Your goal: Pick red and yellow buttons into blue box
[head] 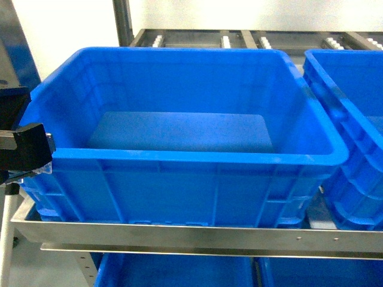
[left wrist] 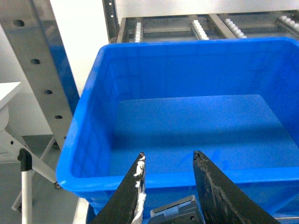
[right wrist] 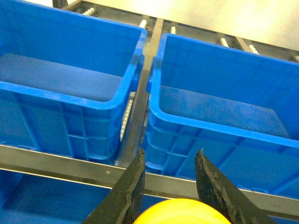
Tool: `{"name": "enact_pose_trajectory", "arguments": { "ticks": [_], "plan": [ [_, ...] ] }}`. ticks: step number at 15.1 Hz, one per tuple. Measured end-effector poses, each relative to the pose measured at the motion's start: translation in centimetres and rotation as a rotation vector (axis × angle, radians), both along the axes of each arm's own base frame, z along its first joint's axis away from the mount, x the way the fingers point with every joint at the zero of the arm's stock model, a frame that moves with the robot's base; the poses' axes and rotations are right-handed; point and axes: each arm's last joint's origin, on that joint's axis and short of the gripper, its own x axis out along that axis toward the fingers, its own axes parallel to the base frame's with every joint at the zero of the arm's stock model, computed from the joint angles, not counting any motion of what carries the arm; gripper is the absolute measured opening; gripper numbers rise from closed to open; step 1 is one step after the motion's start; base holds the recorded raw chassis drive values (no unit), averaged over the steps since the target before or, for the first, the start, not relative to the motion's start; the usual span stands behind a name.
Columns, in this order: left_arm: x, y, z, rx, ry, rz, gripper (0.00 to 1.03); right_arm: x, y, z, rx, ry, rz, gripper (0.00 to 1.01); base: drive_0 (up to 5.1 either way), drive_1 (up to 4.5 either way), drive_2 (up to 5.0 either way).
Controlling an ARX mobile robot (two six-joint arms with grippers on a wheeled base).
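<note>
While the blue box (head: 179, 158) sits empty on the steel rack shelf (head: 197, 233), its floor bare in both the head and left wrist views, the right gripper (right wrist: 168, 161) hangs in front of the rack with the yellow button (right wrist: 180, 212) low between its fingers. I judge it is carrying the button up for a drop; whether the jaws actually pinch it I cannot tell, since only the top of the cap shows at the frame's bottom edge. The left gripper (left wrist: 168, 156) hovers just before the box's near rim, jaws nearly shut and holding a grey object. A neighbouring blue crate (right wrist: 224, 102) stands just beside the box. No red button shows in any view.
</note>
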Motion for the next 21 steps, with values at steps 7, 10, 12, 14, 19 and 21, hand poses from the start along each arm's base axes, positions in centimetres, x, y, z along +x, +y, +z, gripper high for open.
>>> {"name": "enact_pose_trajectory", "arguments": {
  "ticks": [7,10,12,14,19,21],
  "plan": [
    [0.00,0.00,-0.01,0.000,0.001,-0.001,0.27,0.00,0.00,0.00,0.000,0.000,0.000,0.29,5.0,-3.26,-1.4],
    [0.01,0.01,-0.02,0.001,0.001,0.000,0.27,0.00,0.00,0.00,0.000,0.000,0.000,0.29,4.9,-3.35,-1.5],
    [0.01,0.01,-0.03,0.001,0.003,0.000,0.27,0.00,0.00,-0.01,0.000,0.001,0.000,0.29,5.0,-3.19,-1.4],
    [0.01,0.01,-0.04,0.002,0.003,0.000,0.27,0.00,0.00,0.00,0.000,0.000,0.000,0.29,2.0,-0.91,-0.9],
    [-0.04,0.01,0.07,-0.002,-0.003,0.000,0.27,-0.01,-0.01,0.01,0.000,-0.001,-0.004,0.29,0.0,1.98,-2.0],
    [-0.03,0.01,0.04,-0.001,-0.001,-0.001,0.27,0.00,-0.01,0.01,0.000,-0.001,-0.004,0.29,-0.1,4.05,-4.3]
  ]
}}
